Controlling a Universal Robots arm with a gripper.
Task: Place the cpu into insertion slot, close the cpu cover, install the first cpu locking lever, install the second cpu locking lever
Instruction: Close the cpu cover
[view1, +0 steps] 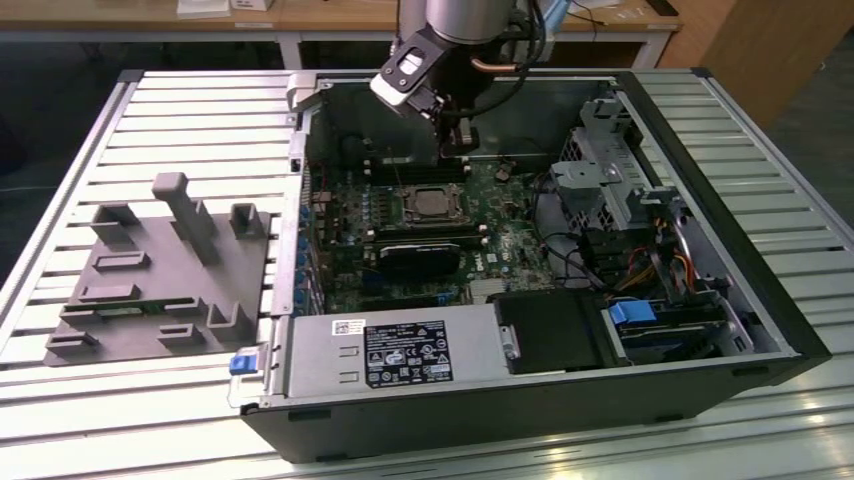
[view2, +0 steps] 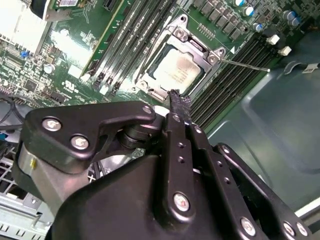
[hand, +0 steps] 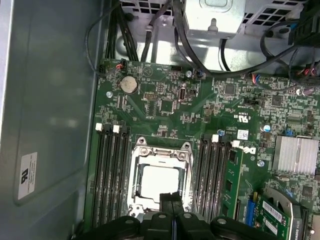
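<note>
The cpu lies flat in the insertion slot on the green motherboard, its silver top showing in both wrist views. The cpu cover lies down over it, framing the chip. One thin wire locking lever sticks out sideways from a socket corner over the memory slots. Another lever runs along the socket's edge. My gripper hangs just above the socket's edge, fingers shut together with nothing between them.
The open computer case has walls all round the board. A black graphics card sits near the socket, with long memory slots on both sides of it. A drive cage and cables stand at the exterior view's right. A grey fixture block lies outside the case.
</note>
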